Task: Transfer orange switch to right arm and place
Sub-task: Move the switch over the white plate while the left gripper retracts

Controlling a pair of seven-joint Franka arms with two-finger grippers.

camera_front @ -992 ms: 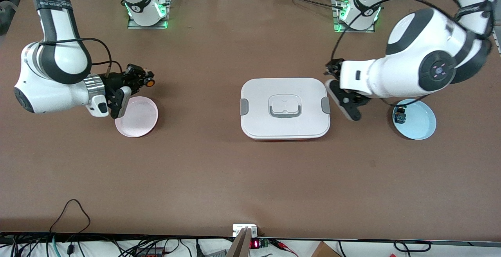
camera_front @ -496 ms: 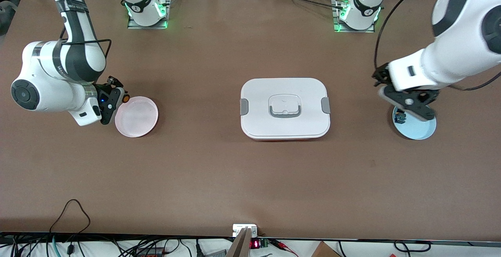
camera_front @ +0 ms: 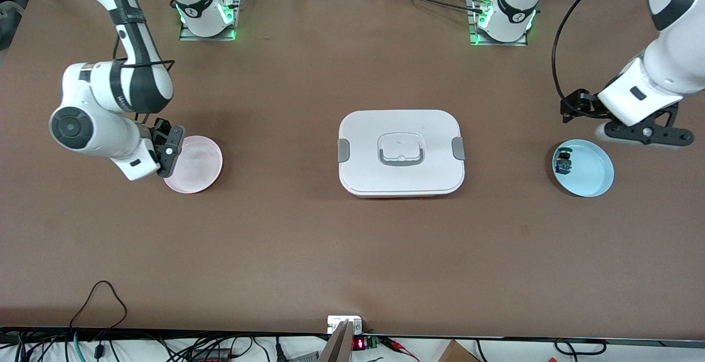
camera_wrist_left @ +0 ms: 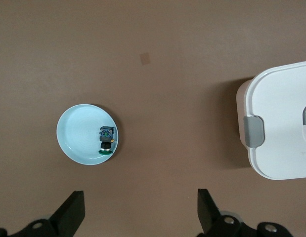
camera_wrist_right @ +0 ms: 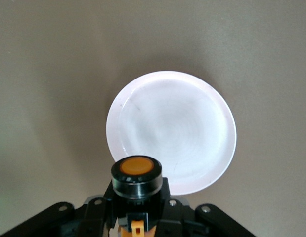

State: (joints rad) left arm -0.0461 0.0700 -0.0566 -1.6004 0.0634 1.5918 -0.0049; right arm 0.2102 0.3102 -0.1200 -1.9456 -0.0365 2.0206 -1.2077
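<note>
With the right gripper [camera_wrist_right: 137, 207] clamped tight on the orange switch [camera_wrist_right: 136, 177], I read the hand-over as done and only the placing left; in the right wrist view the switch stands between the fingers with its round orange end facing the camera, so I judge its long axis to run roughly straight down toward the table; the pink plate [camera_wrist_right: 171, 129] lies under and just ahead of it, the switch hanging over the plate's rim rather than its middle; from the front view the right gripper [camera_front: 168, 151] sits over the edge of the pink plate [camera_front: 198, 163] at the right arm's end of the table, so I would expect a small shift toward the plate's centre before lowering and letting go; the white lidded box [camera_front: 401, 152] sits mid-table, well apart from this; at the left arm's end, the left gripper [camera_front: 641, 132] waits with its fingers spread wide and holding nothing, beside the blue plate [camera_front: 592, 177], which holds the blue-and-green switch [camera_front: 562, 162]; clearly the right arm is the nearer one for the placing.
</note>
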